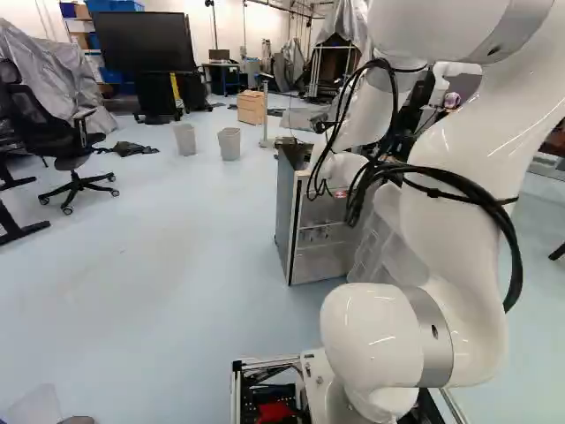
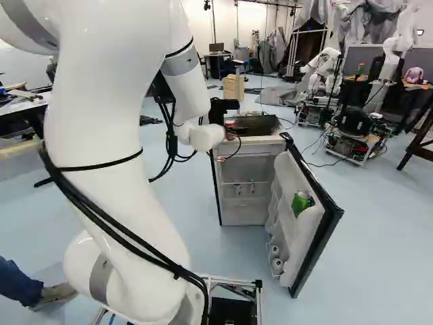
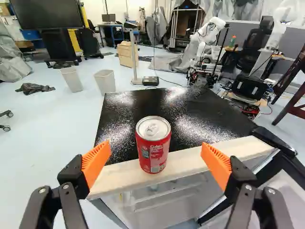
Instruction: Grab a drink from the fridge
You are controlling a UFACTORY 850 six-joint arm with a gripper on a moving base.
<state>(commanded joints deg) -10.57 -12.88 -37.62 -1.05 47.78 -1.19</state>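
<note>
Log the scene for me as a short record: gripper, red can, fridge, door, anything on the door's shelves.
gripper: open, holding nothing
red can: upright, on the fridge top's front edge, ahead of the gripper, in line with the gap between its fingers
fridge: top dark, front strip pale
door: open
door shelves: green container on an upper one

White arm (image 1: 455, 238), black cables (image 1: 516, 265)

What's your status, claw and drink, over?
Claw open. Red soda can upright on mini fridge's front edge, ungripped. Nothing visible blocking it.
</note>
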